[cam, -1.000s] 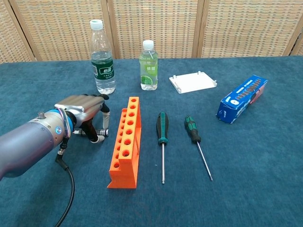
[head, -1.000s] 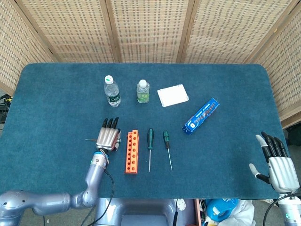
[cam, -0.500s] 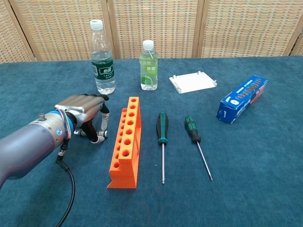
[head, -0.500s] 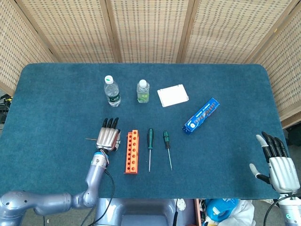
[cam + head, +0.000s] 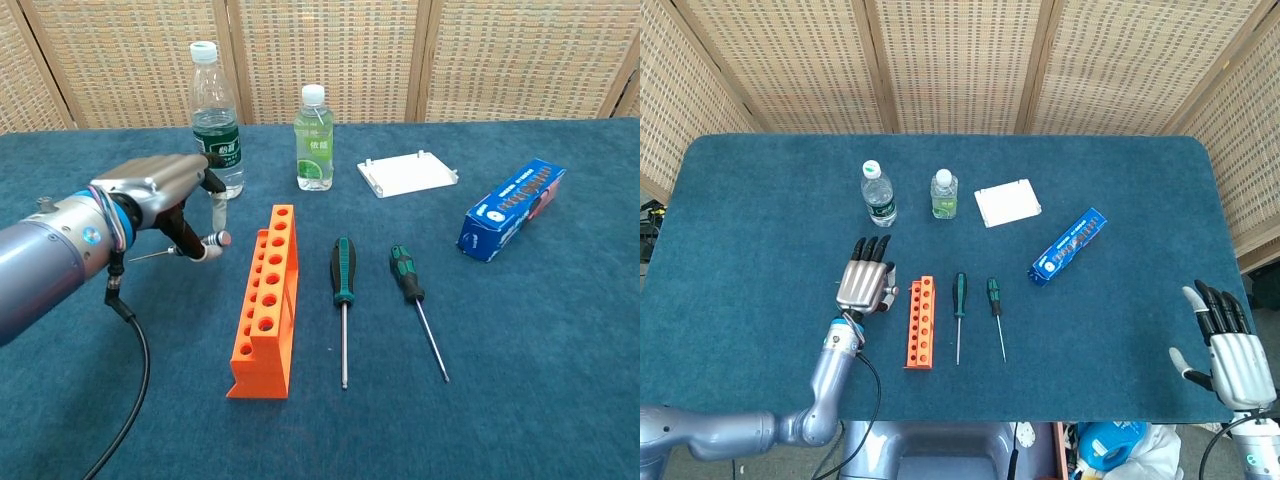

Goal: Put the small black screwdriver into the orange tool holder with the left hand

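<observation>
My left hand (image 5: pixel 155 200) hovers above the table, just left of the orange tool holder (image 5: pixel 268 300). It pinches the small black screwdriver (image 5: pixel 212 241) under its fingers; the handle end points toward the holder and the thin shaft sticks out to the left. In the head view the left hand (image 5: pixel 865 283) covers most of the tool beside the holder (image 5: pixel 921 322). The holder's holes look empty. My right hand (image 5: pixel 1230 345) hovers at the table's near right corner, fingers spread and holding nothing.
Two green-handled screwdrivers (image 5: pixel 343 275) (image 5: pixel 408 278) lie right of the holder. Two water bottles (image 5: pixel 216 120) (image 5: pixel 313 125), a white box (image 5: pixel 408 173) and a blue box (image 5: pixel 510 210) stand further back.
My left hand has risen off the table with the small screwdriver in it and shifted slightly back. The right hand has not moved.
</observation>
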Action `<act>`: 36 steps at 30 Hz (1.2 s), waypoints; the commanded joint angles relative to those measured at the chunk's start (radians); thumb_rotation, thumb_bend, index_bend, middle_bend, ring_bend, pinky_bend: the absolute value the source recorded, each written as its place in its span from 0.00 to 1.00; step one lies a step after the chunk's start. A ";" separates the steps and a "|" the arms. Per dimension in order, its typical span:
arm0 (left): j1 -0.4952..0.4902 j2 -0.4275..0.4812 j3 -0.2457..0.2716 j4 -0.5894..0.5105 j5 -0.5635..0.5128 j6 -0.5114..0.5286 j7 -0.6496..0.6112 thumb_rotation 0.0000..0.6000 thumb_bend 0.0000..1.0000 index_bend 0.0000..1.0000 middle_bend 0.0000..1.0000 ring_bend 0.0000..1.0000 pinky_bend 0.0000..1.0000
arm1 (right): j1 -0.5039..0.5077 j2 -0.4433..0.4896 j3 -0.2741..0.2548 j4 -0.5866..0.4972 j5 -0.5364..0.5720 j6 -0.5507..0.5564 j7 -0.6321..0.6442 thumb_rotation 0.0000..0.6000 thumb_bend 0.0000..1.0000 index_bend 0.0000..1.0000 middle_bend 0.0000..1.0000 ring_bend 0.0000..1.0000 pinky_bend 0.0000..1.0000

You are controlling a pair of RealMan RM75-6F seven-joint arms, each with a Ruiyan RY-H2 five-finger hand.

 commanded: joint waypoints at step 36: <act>0.176 0.298 -0.142 -0.566 0.108 -0.055 -0.730 1.00 0.40 0.71 0.12 0.00 0.00 | 0.005 -0.012 -0.005 -0.007 -0.005 -0.009 -0.044 1.00 0.28 0.00 0.00 0.00 0.00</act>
